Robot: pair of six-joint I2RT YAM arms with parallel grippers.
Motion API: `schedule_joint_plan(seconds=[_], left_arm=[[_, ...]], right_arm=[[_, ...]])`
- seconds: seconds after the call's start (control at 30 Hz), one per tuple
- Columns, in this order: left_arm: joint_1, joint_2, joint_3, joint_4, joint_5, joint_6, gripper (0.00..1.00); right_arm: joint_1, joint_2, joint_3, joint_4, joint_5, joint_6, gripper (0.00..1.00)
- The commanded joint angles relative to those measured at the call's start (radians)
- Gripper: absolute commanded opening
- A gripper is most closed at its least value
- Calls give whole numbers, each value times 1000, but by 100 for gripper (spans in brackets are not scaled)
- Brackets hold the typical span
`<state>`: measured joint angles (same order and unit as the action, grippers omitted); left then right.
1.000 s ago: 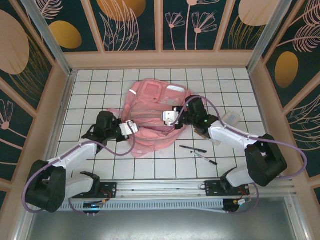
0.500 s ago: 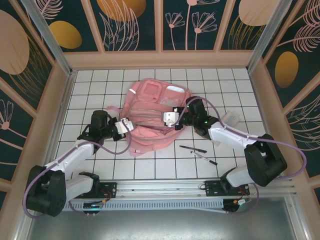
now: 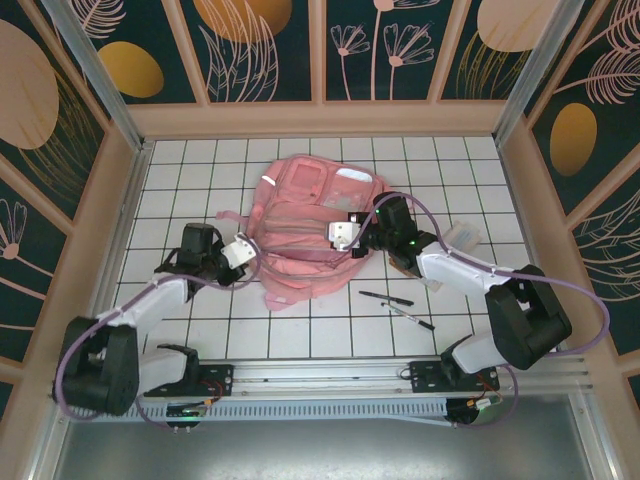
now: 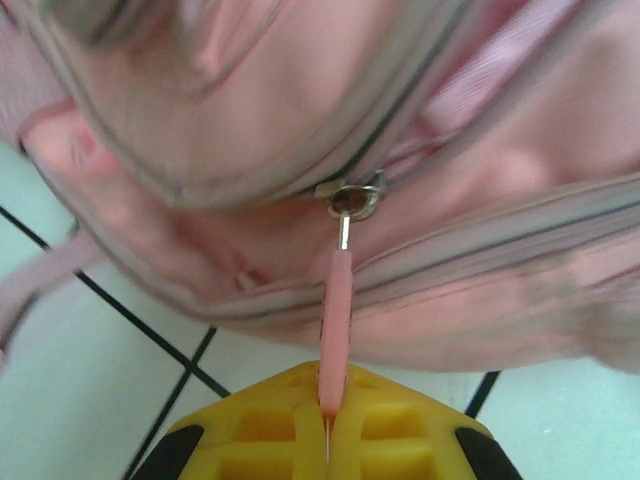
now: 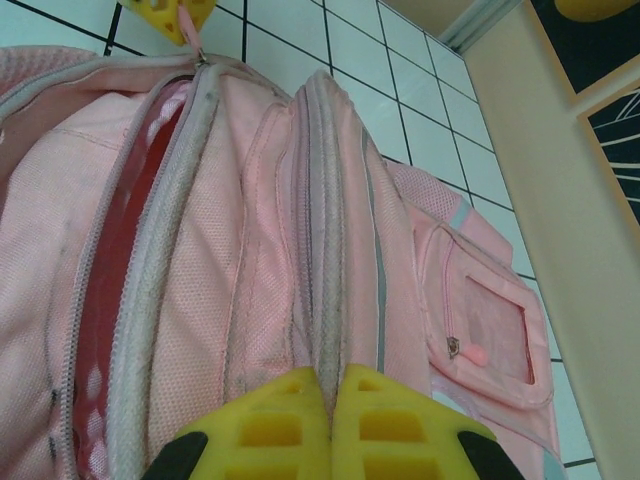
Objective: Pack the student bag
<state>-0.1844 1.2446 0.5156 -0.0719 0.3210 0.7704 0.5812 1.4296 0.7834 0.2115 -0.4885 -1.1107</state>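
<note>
The student bag (image 3: 310, 225), a soft pink backpack, lies in the middle of the tiled table. At its left edge my left gripper (image 3: 243, 250) is shut on the bag's pink zipper pull (image 4: 335, 320), which runs taut from the metal slider (image 4: 350, 197) into my left gripper (image 4: 327, 425). On the bag's right side my right gripper (image 3: 343, 233) is shut on a grey zip seam (image 5: 325, 300), pinched in my right gripper (image 5: 330, 385). The main compartment gapes, showing a red inside (image 5: 125, 250). A front pocket (image 5: 485, 330) has a clear window.
A black pen and a silver-white pen lie on the tiles right of the bag's near end. A small pale item (image 3: 463, 235) sits near the right wall. Wooden walls ring the table; the rail with the arm bases runs along the near edge.
My left gripper has moved left, away from the bag's middle, drawing the zipper pull with it. The right gripper has stayed on the seam.
</note>
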Motion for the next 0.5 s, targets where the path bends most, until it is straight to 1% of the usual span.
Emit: schedule_joint_plan(seconds=[0.0, 0.03, 0.07, 0.1, 0.17, 0.2, 0.27, 0.37, 0.43, 0.47], left_arm=[[72, 100, 83, -32, -86, -88, 0], [74, 118, 104, -42, -78, -87, 0], [74, 130, 127, -64, -40, -72, 0], [74, 128, 137, -76, 7, -61, 0], [72, 102, 127, -54, 79, -73, 0], [72, 77, 113, -34, 103, -84, 0], [73, 41, 91, -11, 144, -99, 0], [71, 9, 65, -15, 172, -95, 0], [71, 8, 57, -38, 192, -61, 0], [71, 11, 54, -42, 196, -55, 0]], right_arm=[[-28, 1, 13, 6, 36, -30, 0], [-29, 0, 16, -6, 26, -26, 0], [-28, -2, 19, -12, 12, -19, 4], [-28, -6, 18, -5, -5, -1, 21], [-10, -19, 11, 4, -59, 26, 44], [7, -21, 16, -2, -77, 43, 52], [47, -17, 36, -17, -82, 84, 63], [113, 0, 79, -50, -98, 133, 72], [151, 28, 107, -70, -90, 146, 74], [168, 44, 119, -72, -66, 156, 73]])
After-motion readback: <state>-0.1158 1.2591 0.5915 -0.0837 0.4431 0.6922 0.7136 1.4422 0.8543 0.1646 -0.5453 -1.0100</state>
